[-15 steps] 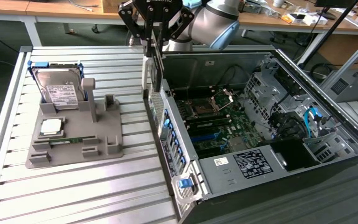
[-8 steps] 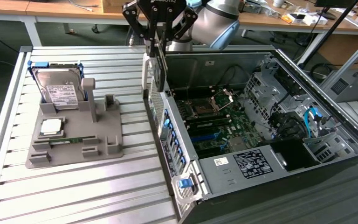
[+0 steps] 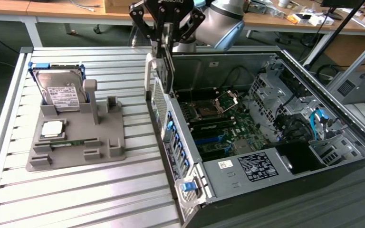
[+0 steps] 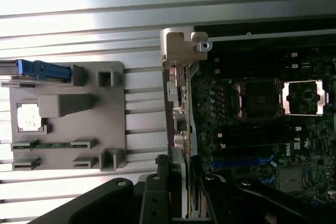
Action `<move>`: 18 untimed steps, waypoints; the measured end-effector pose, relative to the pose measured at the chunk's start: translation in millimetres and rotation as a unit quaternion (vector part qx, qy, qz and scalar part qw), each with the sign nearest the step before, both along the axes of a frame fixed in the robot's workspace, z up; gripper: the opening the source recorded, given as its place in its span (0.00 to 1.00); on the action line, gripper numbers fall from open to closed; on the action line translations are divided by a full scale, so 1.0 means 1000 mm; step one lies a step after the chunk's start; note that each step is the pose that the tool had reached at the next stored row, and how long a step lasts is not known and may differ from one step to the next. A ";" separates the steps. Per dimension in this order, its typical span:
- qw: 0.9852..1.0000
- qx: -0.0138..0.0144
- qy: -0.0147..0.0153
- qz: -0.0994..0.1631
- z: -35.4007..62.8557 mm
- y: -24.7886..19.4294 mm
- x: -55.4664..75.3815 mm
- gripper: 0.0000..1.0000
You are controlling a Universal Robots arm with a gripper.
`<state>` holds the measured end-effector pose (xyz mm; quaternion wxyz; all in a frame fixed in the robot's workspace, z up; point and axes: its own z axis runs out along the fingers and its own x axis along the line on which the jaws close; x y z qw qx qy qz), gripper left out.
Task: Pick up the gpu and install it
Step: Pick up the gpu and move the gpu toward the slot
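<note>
The gpu (image 3: 159, 80) hangs on edge from my gripper (image 3: 165, 45), which is shut on its top edge. The thin dark card and its silver end bracket (image 3: 148, 76) are over the left wall of the open computer case (image 3: 189, 156). In the wrist view the gpu (image 4: 177, 108) runs edge-on along the case wall, its bracket (image 4: 181, 48) at the far end. There my gripper (image 4: 181, 190) has one black finger on each face of the card.
A grey holder tray (image 3: 106, 128) lies on the slatted metal table (image 3: 74, 190) at the exterior view's left. It carries a silver hard drive (image 3: 59, 90), a square processor chip (image 3: 52, 128) and a green memory stick (image 3: 74, 141). Drive cages and cables (image 3: 296, 118) fill the case's right side.
</note>
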<state>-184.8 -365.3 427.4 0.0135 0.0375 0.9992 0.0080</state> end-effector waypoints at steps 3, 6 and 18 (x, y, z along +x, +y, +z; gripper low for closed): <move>1.000 0.000 0.000 0.000 0.0000 -0.0001 0.003 0.27; 1.000 0.000 0.000 0.000 0.0000 -0.0004 0.004 0.27; 1.000 0.000 0.000 0.000 -0.0002 -0.0005 0.013 0.27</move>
